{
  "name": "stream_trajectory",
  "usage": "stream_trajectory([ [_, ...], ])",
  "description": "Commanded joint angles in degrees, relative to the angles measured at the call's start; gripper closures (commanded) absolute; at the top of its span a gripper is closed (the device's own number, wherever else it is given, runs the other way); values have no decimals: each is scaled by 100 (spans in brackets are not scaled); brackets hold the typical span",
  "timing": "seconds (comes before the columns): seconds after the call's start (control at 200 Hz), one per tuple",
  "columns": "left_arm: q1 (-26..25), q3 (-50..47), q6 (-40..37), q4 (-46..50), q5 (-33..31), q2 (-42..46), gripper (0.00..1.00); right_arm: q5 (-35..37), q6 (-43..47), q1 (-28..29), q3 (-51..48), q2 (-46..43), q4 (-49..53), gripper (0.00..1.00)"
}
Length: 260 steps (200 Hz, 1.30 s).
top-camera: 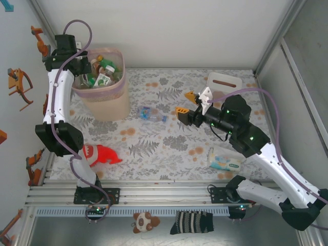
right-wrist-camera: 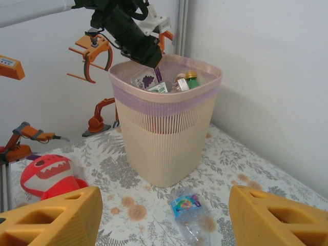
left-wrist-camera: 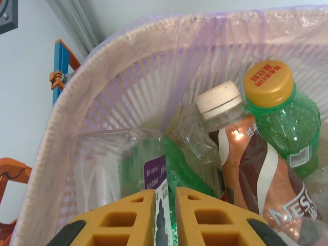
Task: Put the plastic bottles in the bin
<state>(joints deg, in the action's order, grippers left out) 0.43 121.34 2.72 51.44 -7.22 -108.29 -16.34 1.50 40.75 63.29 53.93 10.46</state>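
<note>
The pale bin (top-camera: pixel 102 105) stands at the back left with a lilac liner and holds several plastic bottles. Among them are a green one with an orange cap (left-wrist-camera: pixel 279 107), a brown-labelled one with a white cap (left-wrist-camera: pixel 251 164) and a purple-labelled one (left-wrist-camera: pixel 154 174). My left gripper (left-wrist-camera: pixel 165 215) hangs over the bin's (left-wrist-camera: pixel 77 87) left side. Its fingers are shut to a thin slit and grip nothing. One clear bottle with a blue label (top-camera: pixel 152 114) lies on the table right of the bin. My right gripper (top-camera: pixel 184 104) hovers open to its right, facing that bottle (right-wrist-camera: pixel 190 212) and the bin (right-wrist-camera: pixel 164 143).
A red plush fish (top-camera: pixel 100 154) lies near the left arm's base. A pale wipes pack (top-camera: pixel 224 160) sits front right and a white tissue box (top-camera: pixel 224 82) at the back right. Orange toy arms hang on the left wall. Walls close in the table on three sides.
</note>
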Motion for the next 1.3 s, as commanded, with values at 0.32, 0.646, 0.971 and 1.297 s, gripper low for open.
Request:
stream_trajectory([
  [0.32, 55, -362, 95, 69, 465, -57, 83, 315, -1, 55, -89, -123, 82, 35],
  [0.646, 67, -365, 165, -164, 976, 835, 80, 608, 387, 47, -19, 475, 291, 35],
  [0.971, 67, -843, 305, -54, 1654, 1725, 78, 500, 1853, 38, 445, 1805, 984, 34],
  [1.297, 62, -2284, 662, -370, 2650, 3054, 68, -371, 2655, -336, 1342, 3558, 1540, 34],
])
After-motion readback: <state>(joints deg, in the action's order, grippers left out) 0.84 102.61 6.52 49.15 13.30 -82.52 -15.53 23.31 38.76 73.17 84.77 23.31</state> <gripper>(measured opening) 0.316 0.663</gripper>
